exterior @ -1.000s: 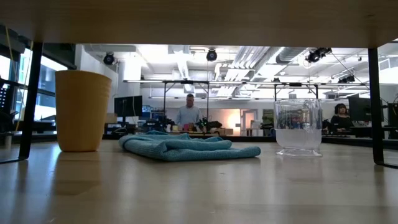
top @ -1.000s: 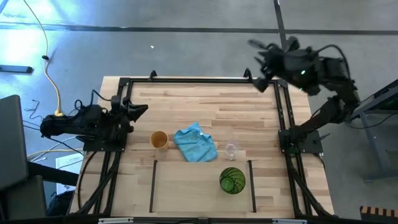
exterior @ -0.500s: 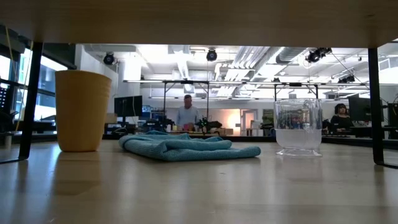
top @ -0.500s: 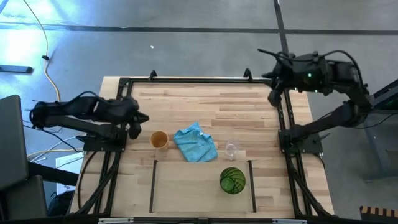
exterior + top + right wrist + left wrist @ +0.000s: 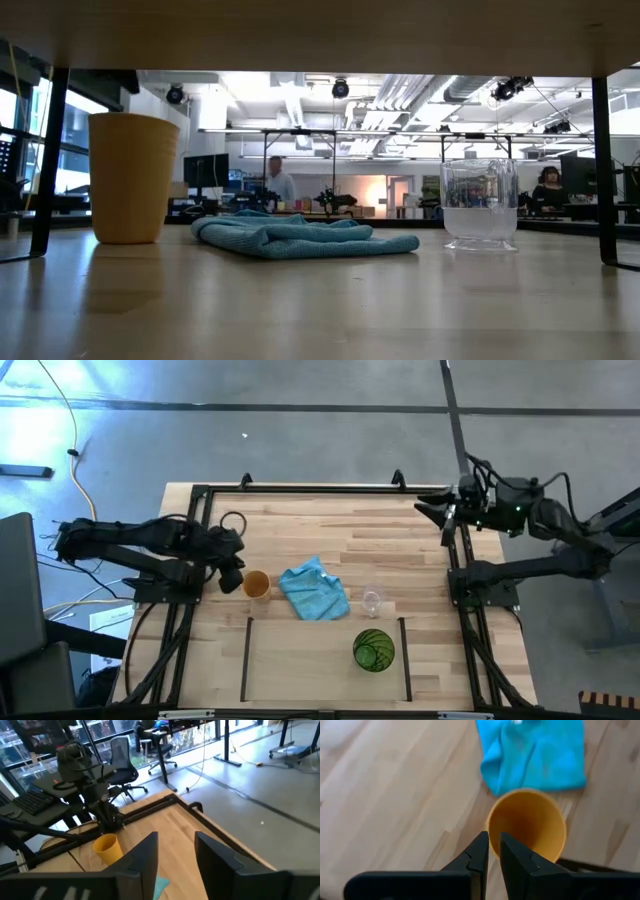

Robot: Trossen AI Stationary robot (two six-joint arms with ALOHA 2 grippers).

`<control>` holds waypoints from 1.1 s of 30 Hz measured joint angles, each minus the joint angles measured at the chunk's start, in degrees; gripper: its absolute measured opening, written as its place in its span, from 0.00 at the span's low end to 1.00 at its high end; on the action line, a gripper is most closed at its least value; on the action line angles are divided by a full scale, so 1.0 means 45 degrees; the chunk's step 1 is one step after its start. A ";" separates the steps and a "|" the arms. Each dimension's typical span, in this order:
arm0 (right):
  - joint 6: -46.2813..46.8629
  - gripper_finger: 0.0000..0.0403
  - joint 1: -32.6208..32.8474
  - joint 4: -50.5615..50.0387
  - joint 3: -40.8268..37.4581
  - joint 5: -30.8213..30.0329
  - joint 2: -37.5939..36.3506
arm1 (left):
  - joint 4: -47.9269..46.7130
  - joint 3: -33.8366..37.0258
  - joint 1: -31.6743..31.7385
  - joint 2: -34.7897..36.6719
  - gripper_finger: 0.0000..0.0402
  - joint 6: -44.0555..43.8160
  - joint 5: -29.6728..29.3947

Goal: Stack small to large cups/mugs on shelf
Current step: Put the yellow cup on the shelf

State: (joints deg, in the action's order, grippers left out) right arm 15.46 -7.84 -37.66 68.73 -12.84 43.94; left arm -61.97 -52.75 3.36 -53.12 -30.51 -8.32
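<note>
The orange cup stands upright on its base left of the light-blue cloth. To the cloth's right the small clear glass also stands upright. The green tumbler is upright inside the outlined shelf area. My left gripper hovers just left of the orange cup, fingers shut. In the left wrist view the gripper shows over the rim of the cup. My right gripper is open over the table's far right corner.
A black metal frame runs along the far edge and down both sides of the table. In the low view the cup, cloth and glass stand in a row. People show in the room behind.
My left arm has lowered and moved toward the table's near side, bringing its gripper beside the orange cup. My right arm has dropped and drawn back toward the far right corner. The cups and cloth have stayed in place.
</note>
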 joint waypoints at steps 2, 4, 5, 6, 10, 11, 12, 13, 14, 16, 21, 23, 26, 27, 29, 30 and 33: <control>0.0272 0.33 0.0000 0.0154 -0.0525 0.0003 -0.0212 | -0.0144 0.0000 0.0000 -0.0306 0.09 -0.0018 0.0250; 0.0445 0.34 0.0000 0.0450 -0.0972 0.0058 -0.0325 | -0.0160 0.0000 0.0000 -0.0546 0.09 -0.0081 0.0486; 0.0466 0.34 0.0000 0.0651 -0.1162 0.0182 -0.0356 | -0.0142 0.0000 0.0000 -0.0633 0.09 -0.0149 0.0600; 0.0467 0.34 0.0000 0.0839 -0.1342 0.0256 -0.0364 | -0.0133 0.0000 0.0000 -0.0725 0.09 -0.0204 0.0655; 0.0349 0.34 0.0000 0.1319 -0.1933 0.0451 -0.0364 | -0.0029 0.0000 0.0000 -0.1060 0.09 -0.0424 0.0975; 0.0319 0.34 0.0000 0.1273 -0.2021 0.0456 -0.0355 | 0.0047 0.0000 0.0000 -0.1123 0.09 -0.0516 0.1075; 0.0265 0.34 0.0000 0.1275 -0.2109 0.0452 -0.0350 | 0.0138 0.0000 0.0000 -0.1174 0.09 -0.0623 0.1164; 0.0259 0.34 0.0000 0.1244 -0.2159 0.0455 -0.0350 | 0.0183 0.0000 0.0000 -0.1205 0.09 -0.0661 0.1181; 0.0258 0.34 0.0000 0.1172 -0.2161 0.0451 -0.0345 | 0.0209 0.0000 0.0000 -0.1246 0.09 -0.0664 0.1177; 0.0245 0.34 0.0000 0.1194 -0.2161 0.0459 -0.0350 | 0.0205 0.0000 0.0000 -0.1273 0.09 -0.0667 0.1013; 0.0228 0.34 0.0000 0.1191 -0.2161 0.1298 -0.0355 | 0.0212 0.0000 0.0000 -0.1268 0.09 -0.0662 0.0737; 0.0224 0.34 0.0000 0.1187 -0.2161 0.2051 -0.0350 | 0.0212 0.0000 0.0000 -0.1268 0.09 -0.0646 0.0719; 0.0278 0.34 0.0005 0.1191 -0.2161 0.2519 -0.0283 | 0.0222 0.0000 0.0000 -0.1268 0.09 -0.0235 0.0953; 0.0234 0.34 0.0005 0.1189 -0.2161 0.2516 -0.0259 | 0.0222 0.0000 0.0000 -0.1268 0.09 -0.0124 0.1006; 0.0002 0.34 -0.0015 0.1187 -0.2161 0.2239 -0.0200 | 0.0222 0.0000 0.0000 -0.1268 0.09 -0.0038 0.1030; -0.0020 0.34 -0.0019 0.1192 -0.2161 0.1932 -0.0173 | 0.0223 0.0000 0.0000 -0.1268 0.09 -0.0033 0.1030; 0.0289 0.34 -0.0024 0.1208 -0.2156 0.1188 -0.0113 | 0.0276 0.0000 0.0000 -0.1268 0.09 0.0068 0.1035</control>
State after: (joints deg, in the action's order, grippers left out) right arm 16.76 -7.94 -32.22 59.02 -7.49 43.43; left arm -60.73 -52.75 3.36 -58.83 -30.20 -3.66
